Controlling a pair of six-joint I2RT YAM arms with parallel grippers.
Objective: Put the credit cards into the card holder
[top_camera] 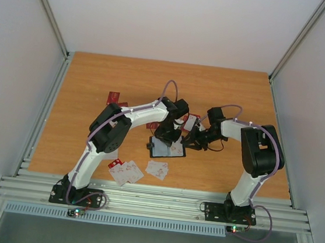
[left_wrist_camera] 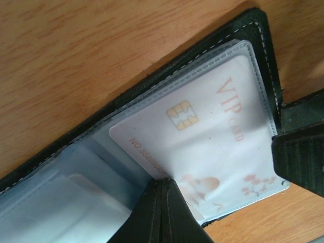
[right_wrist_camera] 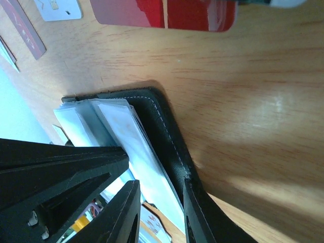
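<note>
Card holder lies open, centre of table. Right gripper part open at its black cover edge, lower frame; firm hold needed so sleeves fan apart. Left gripper fingers together, tip pressing clear sleeve; press flat, avoid creasing. White VIP card sits inside that sleeve; other sleeves too blurred to tell. Loose credit cards lie below holder, red cards upper left.

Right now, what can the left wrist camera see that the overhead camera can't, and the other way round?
Only the left wrist view: the lettering and gold chip on the white VIP card, tucked in a clear pocket. Only the overhead view: loose credit cards near the front edge, and a red card farther back. Both: the open black card holder lying on the wooden table.
</note>
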